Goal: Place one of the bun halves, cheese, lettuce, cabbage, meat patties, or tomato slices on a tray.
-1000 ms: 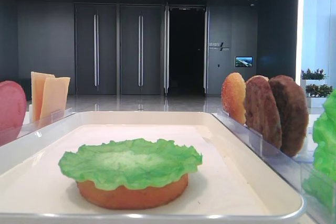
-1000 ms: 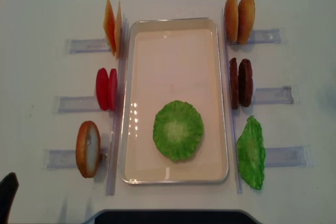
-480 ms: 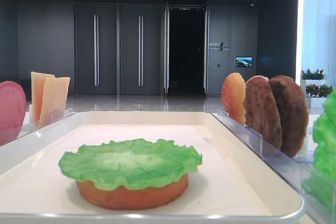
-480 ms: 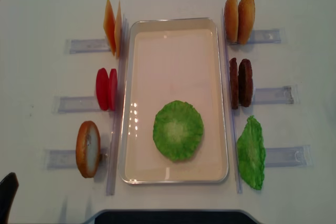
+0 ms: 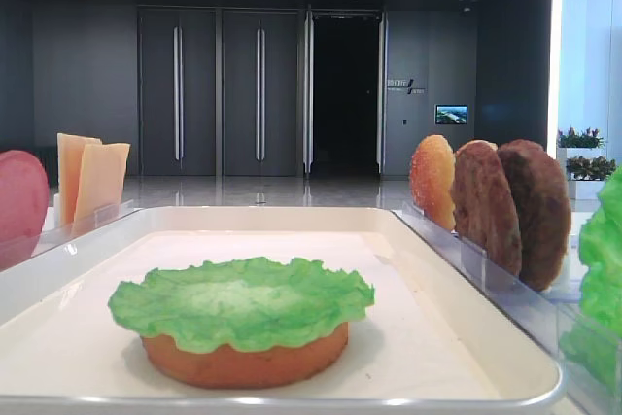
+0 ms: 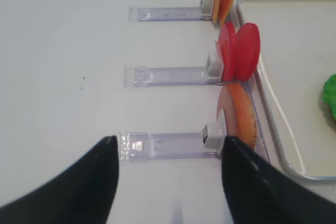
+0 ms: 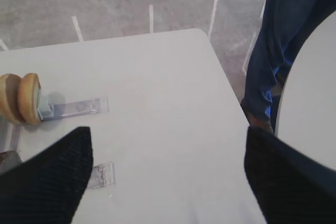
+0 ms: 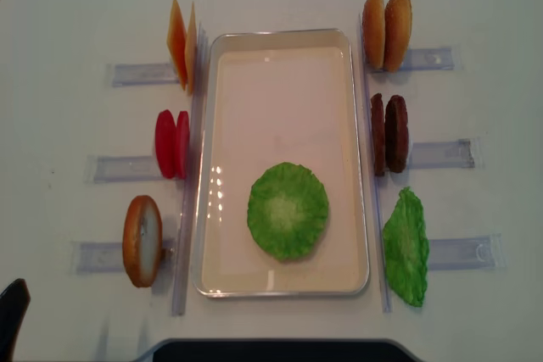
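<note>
On the tray (image 8: 284, 52) a bun half (image 5: 243, 362) already carries lettuce (image 8: 288, 210) at six o'clock; my left tool (image 6: 168, 182) and right tool (image 7: 168, 182) both stand released, holding nothing, other ingredients waiting.

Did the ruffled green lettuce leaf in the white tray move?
No. The lettuce leaf sits at the same spot on the bun half in the tray.

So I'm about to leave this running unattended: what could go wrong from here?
The lettuce overhangs the bun half in the tray, so the next layer may slide off. The meat patties stand close together on edge; a wide-open right end effector might grab both or topple one.
</note>
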